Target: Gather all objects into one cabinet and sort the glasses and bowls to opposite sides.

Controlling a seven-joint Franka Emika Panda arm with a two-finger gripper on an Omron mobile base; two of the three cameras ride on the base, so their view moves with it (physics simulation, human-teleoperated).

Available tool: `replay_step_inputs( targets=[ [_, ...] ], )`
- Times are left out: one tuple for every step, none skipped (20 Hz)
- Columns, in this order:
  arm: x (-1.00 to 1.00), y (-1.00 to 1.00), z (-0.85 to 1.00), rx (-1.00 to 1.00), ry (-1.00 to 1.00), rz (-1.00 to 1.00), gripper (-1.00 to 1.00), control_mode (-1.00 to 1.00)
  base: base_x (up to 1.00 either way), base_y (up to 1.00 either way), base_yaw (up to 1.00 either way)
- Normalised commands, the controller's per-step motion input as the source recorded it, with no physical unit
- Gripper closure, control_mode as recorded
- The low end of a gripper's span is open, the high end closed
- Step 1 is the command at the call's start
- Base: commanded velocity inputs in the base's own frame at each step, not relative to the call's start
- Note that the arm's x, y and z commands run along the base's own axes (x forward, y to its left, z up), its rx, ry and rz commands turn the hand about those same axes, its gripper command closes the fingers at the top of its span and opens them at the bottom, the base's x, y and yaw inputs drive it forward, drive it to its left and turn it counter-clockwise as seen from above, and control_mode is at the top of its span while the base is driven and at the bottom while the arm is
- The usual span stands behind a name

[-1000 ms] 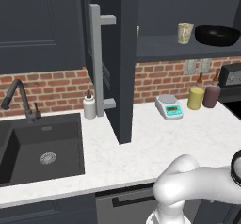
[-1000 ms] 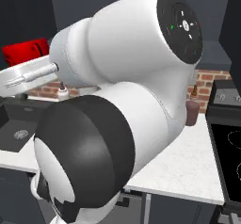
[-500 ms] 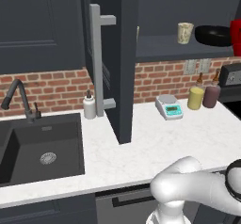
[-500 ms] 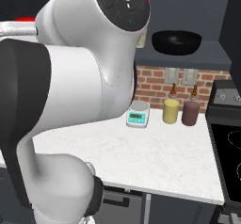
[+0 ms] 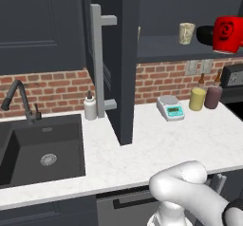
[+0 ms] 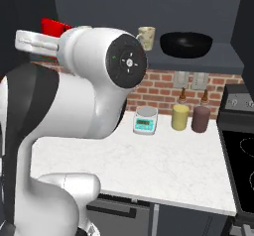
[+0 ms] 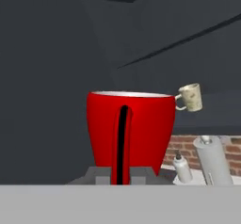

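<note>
At shelf height by the cabinet shelf's (image 5: pixel 161 49) right end, gripper (image 7: pixel 120 173) clamps red mug (image 5: pixel 228 34), not yet placed. Black bowl (image 6: pixel 186 44) and cream tumbler (image 5: pixel 186 32) already shelved.

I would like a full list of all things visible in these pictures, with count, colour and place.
red mug: 1, glossy red, held up before the cabinet shelf
cream cup: 1, cream, on the shelf
black bowl: 1, black, on the shelf
cabinet door: 1, dark, open, grey bar handle
kitchen scale: 1, grey, on the counter
bottles: 2, yellow and brown, by the wall
soap bottle: 1, grey, beside the sink
sink: 1, black, left
end effector: 1, white, shut on the red mug
</note>
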Motion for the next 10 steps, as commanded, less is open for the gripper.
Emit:
replay_step_inputs(
  targets=[
    [0.41, 0.23, -0.70, 0.28, -0.15, -0.09, 1.00, -1.00, 0.00, 0.00, 0.00],
    [0.36, 0.24, -0.71, 0.27, -0.17, -0.08, 1.00, -1.00, 0.00, 0.00, 0.00],
    [0.40, 0.24, -0.65, 0.26, -0.16, -0.08, 1.00, -1.00, 0.00, 0.00, 0.00],
    [0.44, 0.25, -0.52, 0.25, -0.15, -0.07, 1.00, -1.00, 0.00, 0.00, 0.00],
    [0.52, 0.09, -0.06, 0.23, -0.07, -0.07, 1.00, -1.00, 0.00, 0.00, 0.00],
    [0.46, 0.00, 0.00, 0.19, -0.01, -0.05, 1.00, -1.00, 0.00, 0.00, 0.00],
    [0.46, 0.00, 0.08, 0.04, 0.00, 0.00, 1.00, -1.00, 0.00, 0.00, 0.00],
    [0.00, 0.00, 0.00, 0.00, 0.00, 0.00, 1.00, -1.00, 0.00, 0.00, 0.00],
    [0.00, 0.00, 0.00, 0.00, 0.00, 0.00, 1.00, -1.00, 0.00, 0.00, 0.00],
    [0.00, 0.00, 0.00, 0.00, 0.00, 0.00, 1.00, -1.00, 0.00, 0.00, 0.00]
  ],
)
